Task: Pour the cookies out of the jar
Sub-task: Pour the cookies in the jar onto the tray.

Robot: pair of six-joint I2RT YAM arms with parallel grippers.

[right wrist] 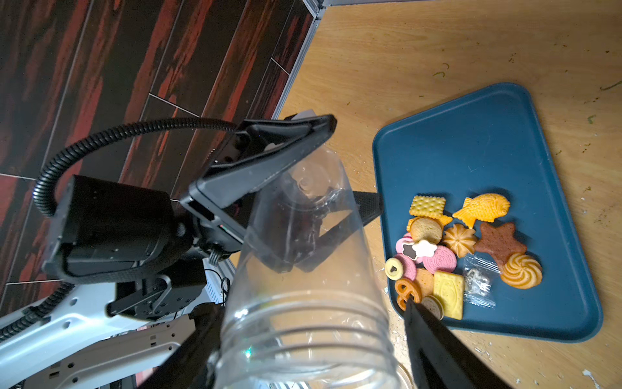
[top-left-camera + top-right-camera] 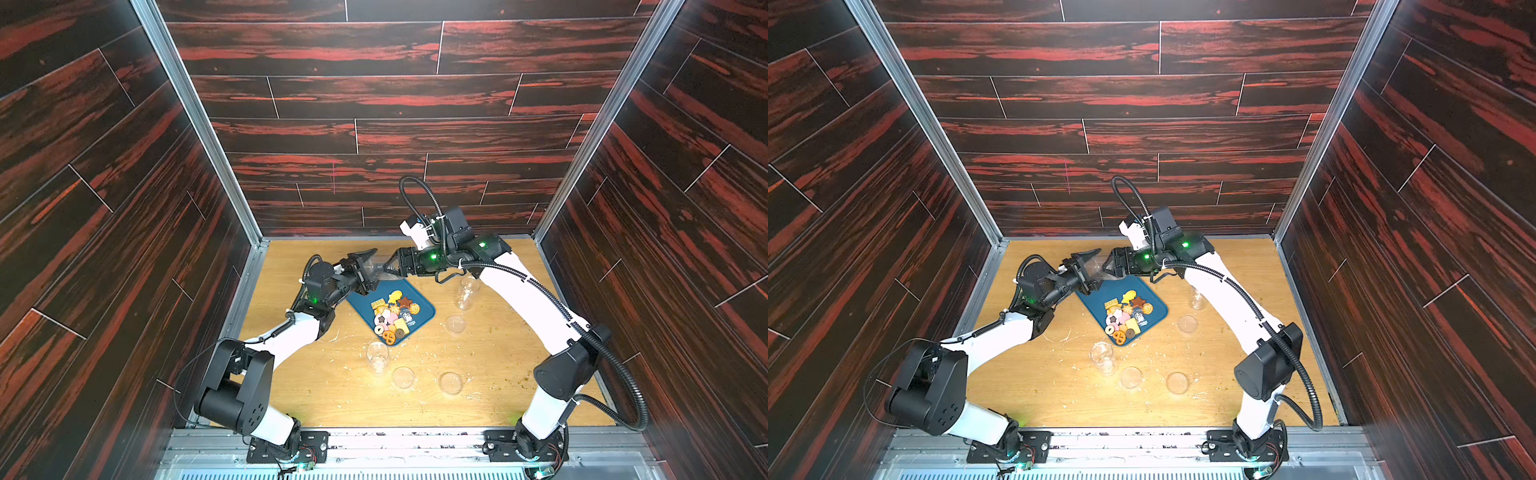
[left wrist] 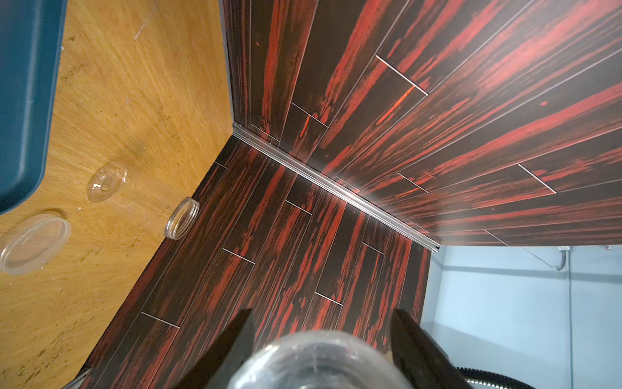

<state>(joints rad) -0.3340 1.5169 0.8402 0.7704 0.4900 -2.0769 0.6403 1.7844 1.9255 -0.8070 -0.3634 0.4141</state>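
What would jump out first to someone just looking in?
An empty clear jar, held roughly level between the left gripper and the right gripper, by the far corner of the blue tray. Bright cookies lie heaped on that tray, with other jars and lids scattered on the wooden table.

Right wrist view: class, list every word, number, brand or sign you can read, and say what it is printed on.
No text can be read in this view.
Small clear packet: dark print, too blurred to read.
Yellow rectangular biscuit: raised pattern, no legible letters.
Pink round biscuit: raised pattern, too small to tell.
Clear jar: no label.
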